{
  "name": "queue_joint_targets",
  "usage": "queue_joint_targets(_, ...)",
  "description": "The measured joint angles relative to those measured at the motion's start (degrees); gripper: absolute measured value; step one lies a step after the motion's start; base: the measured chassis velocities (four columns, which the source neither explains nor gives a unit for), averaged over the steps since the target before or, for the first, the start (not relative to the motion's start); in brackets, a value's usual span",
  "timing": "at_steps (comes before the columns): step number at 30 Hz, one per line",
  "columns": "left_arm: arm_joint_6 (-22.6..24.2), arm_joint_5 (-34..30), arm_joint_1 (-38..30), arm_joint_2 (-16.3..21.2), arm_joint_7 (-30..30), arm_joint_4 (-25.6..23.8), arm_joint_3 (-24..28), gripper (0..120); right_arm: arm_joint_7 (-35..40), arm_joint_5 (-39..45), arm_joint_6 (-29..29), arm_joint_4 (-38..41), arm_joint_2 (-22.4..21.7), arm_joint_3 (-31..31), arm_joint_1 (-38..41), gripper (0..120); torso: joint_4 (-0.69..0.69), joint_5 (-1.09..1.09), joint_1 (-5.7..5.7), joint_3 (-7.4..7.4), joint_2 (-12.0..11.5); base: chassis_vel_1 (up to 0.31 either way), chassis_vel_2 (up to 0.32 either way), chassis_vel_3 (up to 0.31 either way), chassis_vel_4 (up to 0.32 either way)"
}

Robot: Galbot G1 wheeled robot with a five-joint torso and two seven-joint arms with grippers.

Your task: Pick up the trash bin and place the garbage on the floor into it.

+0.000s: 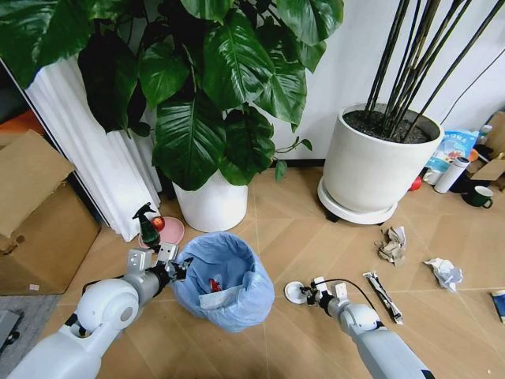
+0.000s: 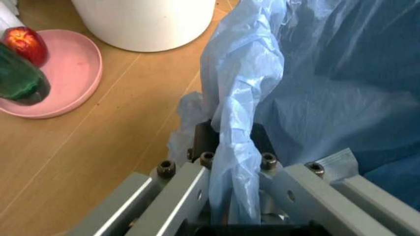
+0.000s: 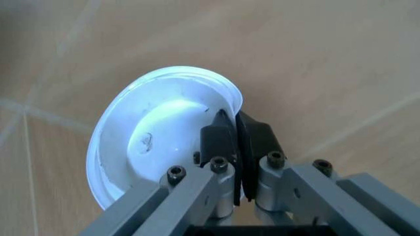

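From the head view you see the trash bin (image 1: 223,280) standing on the floor (image 1: 300,237) with your left gripper (image 1: 175,267) at its near-left rim, a red scrap already inside, while your right gripper (image 1: 309,294) reaches the white bowl (image 1: 294,292) just beside the bin; crumpled paper wads (image 1: 392,244) and a striped wrapper (image 1: 384,295) lie farther right. In the left wrist view your fingers (image 2: 207,136) are clamped on the blue bag liner (image 2: 239,123) folded over the rim, which steadies the bin for dropping trash in. In the right wrist view your fingers (image 3: 220,142) pinch the bowl's thin edge, closed together on it, likely because a bowl's thin rim is easy to pinch.
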Motion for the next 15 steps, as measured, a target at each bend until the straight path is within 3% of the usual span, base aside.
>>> queue_joint_targets(7,0.0,0.3,0.5,0.0,0.0,-0.2,0.0,0,-2.6,-4.5,5.1,3.8,-1.2,3.4,-0.7,0,0.02,-0.01,0.00,-0.02,0.0,0.000,0.000,0.000,0.000)
queue_joint_targets(15,0.0,0.5,0.6,0.1,0.0,-0.3,0.0,0,-3.5,-1.6,5.9,10.8,-3.2,5.9,-0.9,0,0.02,0.00,-0.01,-0.02,0.0,0.000,0.000,0.000,0.000)
